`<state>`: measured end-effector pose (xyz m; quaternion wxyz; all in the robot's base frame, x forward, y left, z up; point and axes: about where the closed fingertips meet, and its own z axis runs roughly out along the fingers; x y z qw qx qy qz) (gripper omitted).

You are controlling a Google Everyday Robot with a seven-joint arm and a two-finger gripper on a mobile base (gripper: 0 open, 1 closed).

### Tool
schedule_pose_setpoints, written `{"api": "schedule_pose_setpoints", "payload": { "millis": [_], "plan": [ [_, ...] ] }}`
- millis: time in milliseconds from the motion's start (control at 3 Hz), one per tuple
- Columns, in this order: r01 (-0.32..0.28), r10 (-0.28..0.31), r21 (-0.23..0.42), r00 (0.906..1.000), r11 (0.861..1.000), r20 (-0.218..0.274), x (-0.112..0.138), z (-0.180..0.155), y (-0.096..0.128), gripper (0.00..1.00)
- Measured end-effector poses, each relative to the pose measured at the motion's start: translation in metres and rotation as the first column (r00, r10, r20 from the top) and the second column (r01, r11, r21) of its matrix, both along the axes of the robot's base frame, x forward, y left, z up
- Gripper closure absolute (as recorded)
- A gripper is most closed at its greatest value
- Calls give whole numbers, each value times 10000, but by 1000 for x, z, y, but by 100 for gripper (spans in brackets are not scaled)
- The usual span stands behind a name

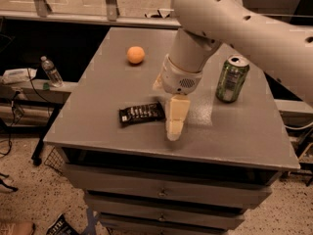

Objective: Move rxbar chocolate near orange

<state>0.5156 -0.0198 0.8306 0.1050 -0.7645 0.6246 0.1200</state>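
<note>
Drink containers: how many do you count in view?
2. A green can stands on the table's right side; a water bottle stands on the ledge left of it. The gripper hangs beside the rxbar chocolate; the arm may hide more.
</note>
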Motion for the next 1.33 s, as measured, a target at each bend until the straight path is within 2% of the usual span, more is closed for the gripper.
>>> {"api": "schedule_pose_setpoints", "payload": {
  "millis": [1000, 1333],
  "plan": [
    [258, -257, -61, 9994, 9996, 237, 1, -7, 8, 0],
    [152, -150, -66, 9995, 9999, 271, -1, -7, 12, 6]
  ]
}}
